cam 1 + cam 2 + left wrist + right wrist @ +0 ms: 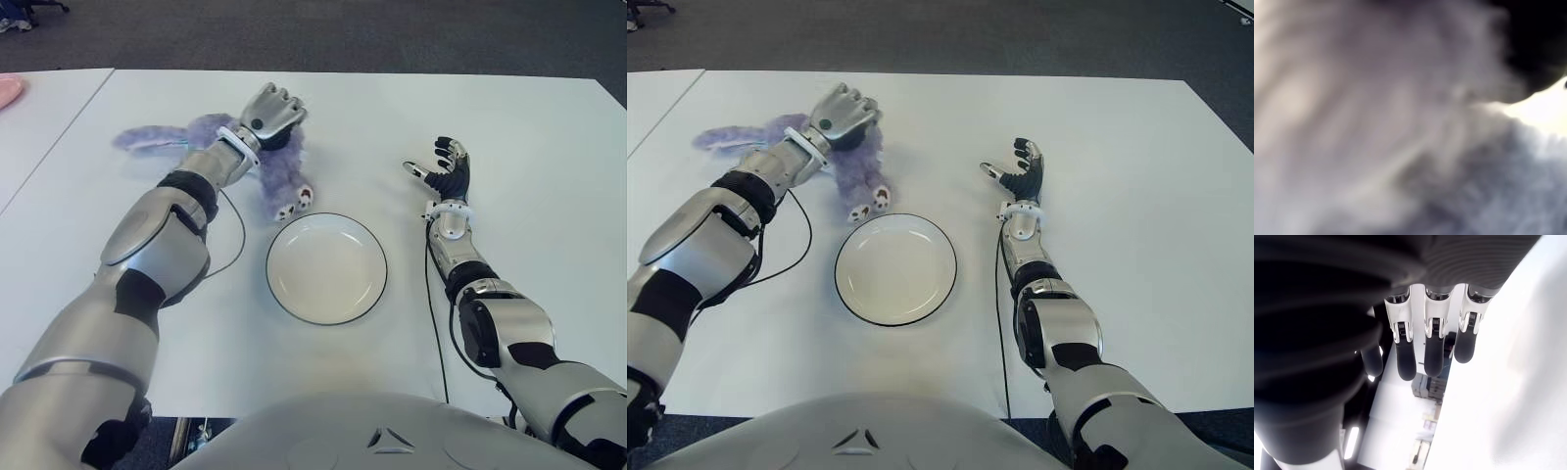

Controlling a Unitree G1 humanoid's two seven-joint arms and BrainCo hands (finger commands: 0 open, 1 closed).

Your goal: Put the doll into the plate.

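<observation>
Left hand point(271, 111) curled down onto purple plush doll point(279, 168), fur filling left wrist view; grip closed on body, hand moving with it. Doll held partly off counter point(509, 127), feet pointing toward empty white plate point(326, 267) just nearer robot than hand. Right hand point(443, 166) idle, right of plate, fingers spread, holding nothing.

Doll point(275, 172): lavender fur, white paws with dark spots, under the silver left hand point(271, 110). Plate point(326, 267): white, thin black rim. Right hand point(446, 168): black fingers, white joints. Desk point(549, 176): white.
</observation>
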